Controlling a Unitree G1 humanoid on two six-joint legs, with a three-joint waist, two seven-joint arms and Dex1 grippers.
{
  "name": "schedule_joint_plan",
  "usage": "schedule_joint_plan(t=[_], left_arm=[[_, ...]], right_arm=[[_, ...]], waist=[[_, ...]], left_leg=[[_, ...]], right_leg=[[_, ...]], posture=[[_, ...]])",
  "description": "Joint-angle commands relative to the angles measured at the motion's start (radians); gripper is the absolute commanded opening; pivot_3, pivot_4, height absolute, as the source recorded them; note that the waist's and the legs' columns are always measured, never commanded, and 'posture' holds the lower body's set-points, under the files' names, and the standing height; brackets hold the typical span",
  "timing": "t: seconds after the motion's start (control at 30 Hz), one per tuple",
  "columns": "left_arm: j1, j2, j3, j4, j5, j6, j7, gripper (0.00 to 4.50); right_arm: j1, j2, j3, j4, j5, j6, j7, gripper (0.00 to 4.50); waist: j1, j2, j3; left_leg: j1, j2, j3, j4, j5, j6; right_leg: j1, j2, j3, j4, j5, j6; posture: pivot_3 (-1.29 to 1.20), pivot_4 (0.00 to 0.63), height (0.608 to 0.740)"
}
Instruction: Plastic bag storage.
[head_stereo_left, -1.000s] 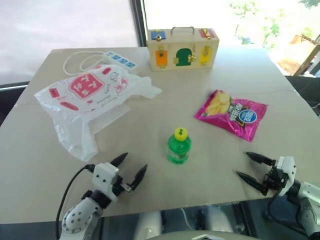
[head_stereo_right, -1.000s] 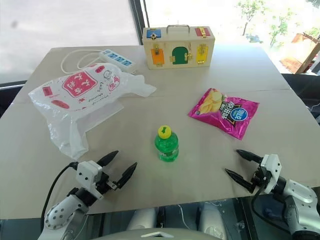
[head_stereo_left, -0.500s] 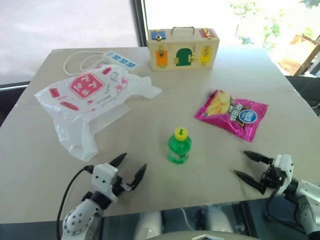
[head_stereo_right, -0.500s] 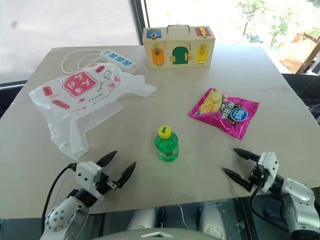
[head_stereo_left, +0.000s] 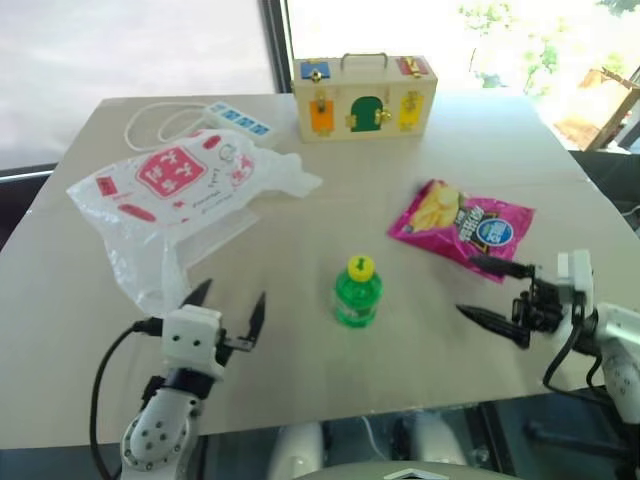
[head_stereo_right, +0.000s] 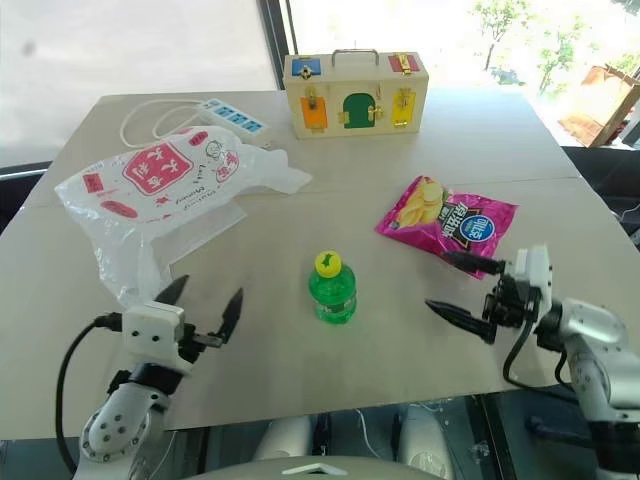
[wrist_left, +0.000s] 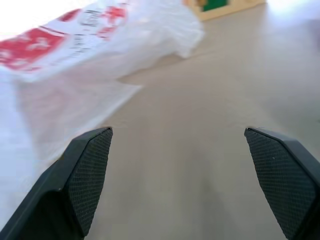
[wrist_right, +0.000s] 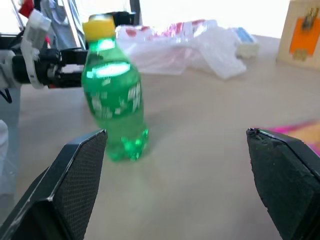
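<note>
Two grippers hover over the beige surface (head_stereo_left: 300, 230), fingers spread wide and holding nothing. The left gripper (head_stereo_left: 227, 308) sits at seven o'clock, just beside the near end of the plastic bag (head_stereo_left: 170, 195), which lies crumpled at ten o'clock. The right gripper (head_stereo_left: 492, 292) at four o'clock points toward the green bottle (head_stereo_left: 357, 292) standing upright at centre, close to the magenta crisp packet (head_stereo_left: 462, 226).

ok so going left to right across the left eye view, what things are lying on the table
plastic bag → power strip → green bottle → wooden lock box → crisp packet
</note>
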Motion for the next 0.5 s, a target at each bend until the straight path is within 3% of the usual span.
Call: schedule_joint_plan(t=[0.03, 0.23, 0.5], left_arm=[[-0.028, -0.025, 0.059, -0.102, 0.042, 0.046, 0.083, 4.44], [-0.090, -0.097, 0.164, -0.105, 0.007, 0.181, 0.182, 4.44], [-0.076, -0.149, 0.111, -0.121, 0.066, 0.237, 0.219, 4.44]], right_arm=[[-0.105, -0.077, -0.036, -0.030, 0.081, 0.126, 0.009, 4.50], [-0.214, -0.145, -0.023, -0.025, 0.107, 0.198, 0.083, 4.50], [-0.289, -0.159, -0.022, 0.003, 0.112, 0.238, 0.133, 4.50]], waist=[[0.001, -0.001, 0.000], [0.001, -0.002, 0.000], [0.003, -0.003, 0.001]], left_leg=[[0.000, 0.000, 0.000, 0.000, 0.000, 0.000], [-0.002, -0.001, -0.001, 0.000, 0.000, 0.001], [-0.002, -0.001, 0.000, 0.001, -0.001, 0.001]], right_leg=[[0.000, 0.000, 0.000, 0.000, 0.000, 0.000], [0.000, -0.001, -0.002, -0.001, 0.000, 0.000], [0.000, -0.001, -0.001, -0.002, 0.000, 0.000]], posture=[[0.00, 0.150, 0.740], [0.00, 0.150, 0.740], [0.00, 0.150, 0.740]])
